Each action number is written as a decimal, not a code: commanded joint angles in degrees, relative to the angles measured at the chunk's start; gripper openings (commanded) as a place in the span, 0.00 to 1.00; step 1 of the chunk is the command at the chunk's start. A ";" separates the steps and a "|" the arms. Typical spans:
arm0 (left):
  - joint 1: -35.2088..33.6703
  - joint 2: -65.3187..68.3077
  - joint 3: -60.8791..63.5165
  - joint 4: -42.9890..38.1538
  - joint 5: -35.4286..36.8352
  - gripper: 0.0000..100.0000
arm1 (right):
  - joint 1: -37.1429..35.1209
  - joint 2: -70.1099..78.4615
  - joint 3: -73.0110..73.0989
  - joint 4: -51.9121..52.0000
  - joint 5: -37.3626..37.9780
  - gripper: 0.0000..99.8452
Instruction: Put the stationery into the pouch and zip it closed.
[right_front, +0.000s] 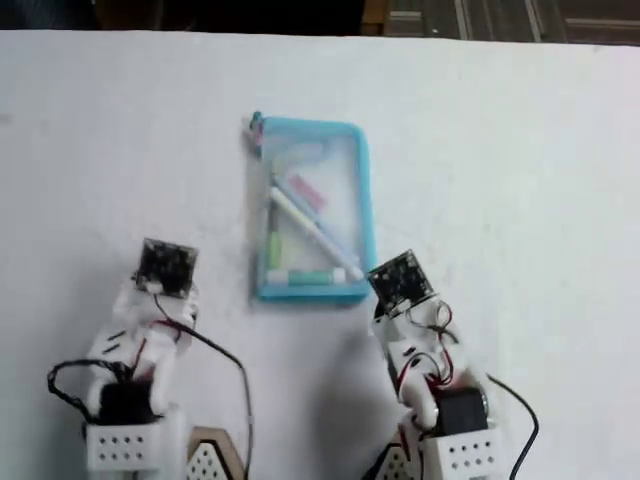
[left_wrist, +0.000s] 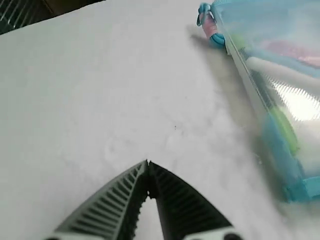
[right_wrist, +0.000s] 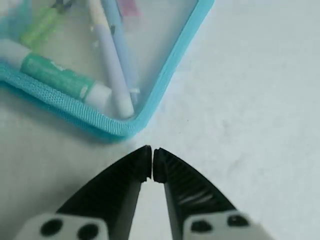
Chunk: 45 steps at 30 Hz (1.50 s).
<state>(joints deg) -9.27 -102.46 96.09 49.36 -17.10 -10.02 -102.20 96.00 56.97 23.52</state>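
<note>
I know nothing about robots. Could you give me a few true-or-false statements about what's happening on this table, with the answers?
1. The pens lie inside the pouch. True.
2. The left gripper is holding a pen. False: it is shut on nothing, over the bare table beside the pouch.
3. The pouch has a see-through face and a turquoise edge. True.
4. The right gripper rests on top of the pouch. False: it is shut and off the pouch, over the table near one of its corners.
</note>
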 joint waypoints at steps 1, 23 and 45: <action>-1.01 -1.10 0.97 1.23 -0.97 0.02 | 0.66 -0.66 0.79 1.36 0.00 0.02; -1.27 -0.13 1.05 23.12 -1.14 0.02 | 0.40 -0.75 0.88 15.69 0.26 0.02; -1.36 -0.13 1.05 23.12 -1.14 0.02 | 0.40 -0.75 0.88 15.69 0.26 0.02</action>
<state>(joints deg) -10.59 -103.25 97.23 72.13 -17.89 -10.02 -102.55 96.26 72.35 23.52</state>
